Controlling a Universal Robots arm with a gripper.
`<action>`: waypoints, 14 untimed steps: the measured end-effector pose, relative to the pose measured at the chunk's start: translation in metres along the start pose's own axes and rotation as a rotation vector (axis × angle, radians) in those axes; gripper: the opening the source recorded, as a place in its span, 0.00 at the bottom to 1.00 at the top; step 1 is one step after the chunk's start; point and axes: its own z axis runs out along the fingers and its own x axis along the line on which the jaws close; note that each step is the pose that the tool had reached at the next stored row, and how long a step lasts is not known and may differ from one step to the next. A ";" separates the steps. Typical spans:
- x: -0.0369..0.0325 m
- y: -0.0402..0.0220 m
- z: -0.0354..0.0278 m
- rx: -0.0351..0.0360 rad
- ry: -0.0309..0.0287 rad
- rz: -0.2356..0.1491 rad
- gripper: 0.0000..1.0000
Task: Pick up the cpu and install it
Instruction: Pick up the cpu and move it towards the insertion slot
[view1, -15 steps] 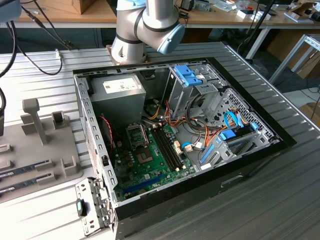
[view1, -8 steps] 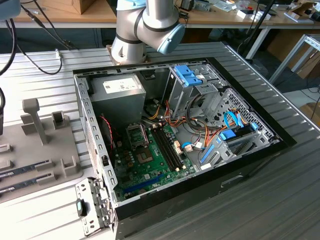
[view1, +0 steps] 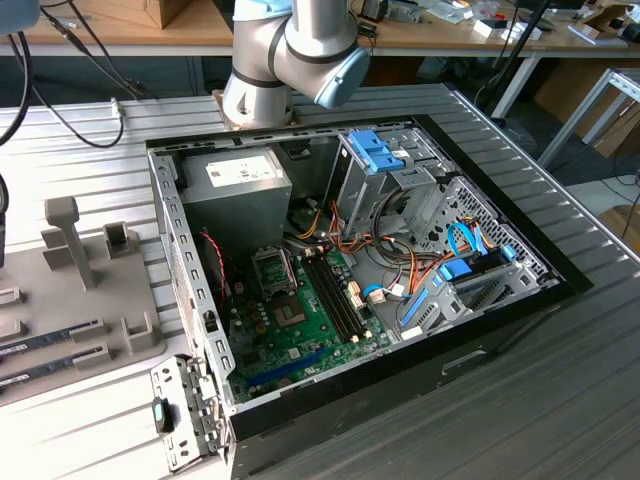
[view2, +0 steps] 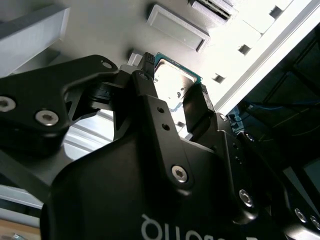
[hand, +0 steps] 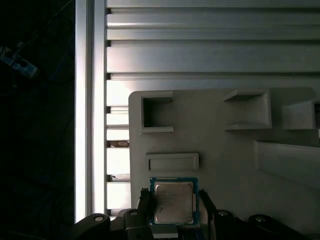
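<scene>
In both wrist views the cpu (hand: 173, 201) (view2: 176, 80), a small silver-topped square with a thin green rim, sits between my two black fingers above the grey parts tray (hand: 220, 150). My gripper (hand: 173, 201) (view2: 173, 79) is shut on it, one finger (hand: 145, 200) against each opposite edge. I cannot tell whether the chip rests on the tray or hangs just above it. The open computer case (view1: 500, 300) lies in the exterior view, with the green motherboard (view1: 300, 335) and its empty socket (view1: 275, 270) inside.
The tray (view1: 70, 300) at the exterior view's left carries upright holders and long dark memory sticks (view1: 50, 340). Ribbed metal table (hand: 200, 55) surrounds it, with a dark drop past its edge. My arm's base (view1: 290, 50) stands behind the case.
</scene>
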 end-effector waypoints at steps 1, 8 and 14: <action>0.0000 0.0000 -0.0004 0.0000 0.0000 0.000 0.47; -0.0001 0.0002 -0.0038 0.0000 0.0000 0.000 0.47; -0.0002 0.0002 -0.0060 0.0000 0.0000 0.000 0.47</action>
